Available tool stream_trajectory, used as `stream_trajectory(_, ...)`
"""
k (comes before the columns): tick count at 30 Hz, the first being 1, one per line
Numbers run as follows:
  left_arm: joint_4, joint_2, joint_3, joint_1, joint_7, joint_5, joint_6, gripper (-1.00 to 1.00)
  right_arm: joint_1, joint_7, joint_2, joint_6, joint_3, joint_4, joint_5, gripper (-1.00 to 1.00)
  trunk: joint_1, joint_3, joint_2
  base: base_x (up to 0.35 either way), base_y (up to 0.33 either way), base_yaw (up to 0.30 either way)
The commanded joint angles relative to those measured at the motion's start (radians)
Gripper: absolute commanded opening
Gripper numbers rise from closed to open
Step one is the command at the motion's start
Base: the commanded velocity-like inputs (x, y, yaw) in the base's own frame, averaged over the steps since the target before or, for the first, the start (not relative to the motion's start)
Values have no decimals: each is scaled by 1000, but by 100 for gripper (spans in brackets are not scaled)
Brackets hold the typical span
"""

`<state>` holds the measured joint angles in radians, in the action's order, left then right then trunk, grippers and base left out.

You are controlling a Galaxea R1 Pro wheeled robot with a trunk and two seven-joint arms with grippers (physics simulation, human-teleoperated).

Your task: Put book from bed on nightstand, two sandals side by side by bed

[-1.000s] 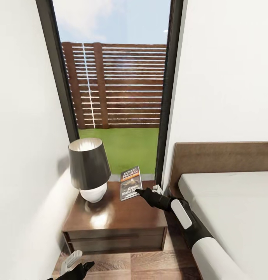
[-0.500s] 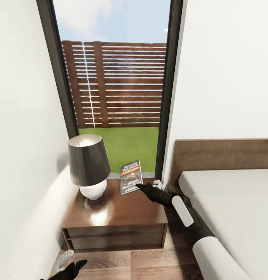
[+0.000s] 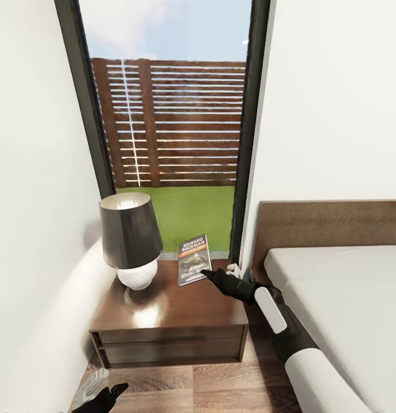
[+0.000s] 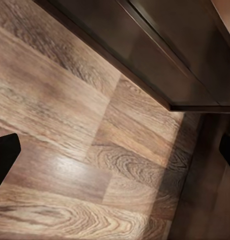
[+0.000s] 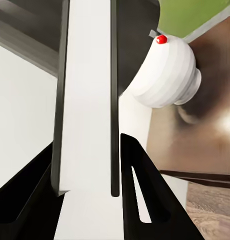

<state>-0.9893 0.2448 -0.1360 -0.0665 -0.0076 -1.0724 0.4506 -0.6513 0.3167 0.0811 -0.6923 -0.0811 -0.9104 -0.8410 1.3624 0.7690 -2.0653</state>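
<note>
The book's [image 3: 194, 260] lower right corner is covered by the right gripper [image 3: 208, 276], its smaller cover lettering is too small to be read, the bed [image 3: 341, 298] is cut off at the right edge, and the left gripper [image 3: 100, 393] by the bottom edge.

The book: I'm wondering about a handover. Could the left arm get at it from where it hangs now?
Probably not yet. The left gripper hangs low by the floor before the nightstand, while the book stands at its back edge in the right gripper.
</note>
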Motion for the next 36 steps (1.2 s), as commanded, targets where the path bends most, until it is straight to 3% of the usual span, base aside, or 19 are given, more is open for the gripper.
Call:
stream_trajectory(1, 0, 0, -1, -1, -1, -4, 2, 100, -2, 2, 0, -5, 1, 1, -3, -100, 4, 4, -8, 0, 0, 0)
stream_trajectory(6, 1, -1, -1, -1, -2, -5, 3, 100, -5, 2, -1, -17, 2, 2, -4, -100, 23, 20, -43, 0, 0, 0)
stream_trajectory(15, 1, -4, -2, -1, 2, -2, -1, 100, -30, 8, -45, -217, 3, -7, -5, -100, 57, 48, -106, 0, 0, 0)
stream_trajectory(20, 1, -5, -3, -1, 3, 1, -3, 100, -34, 12, -53, -241, 3, -8, -8, -100, 77, 64, -141, 0, 0, 0)
stream_trajectory(28, 1, -5, -5, -1, 5, 5, -7, 100, -32, 14, -53, -235, 5, -10, -10, -100, 107, 89, -197, 0, 0, 0)
stream_trajectory(36, 1, -5, -6, -1, 6, 6, -10, 100, -26, 13, -52, -73, -5, -22, -10, -100, 138, 114, -253, 0, 0, 0)
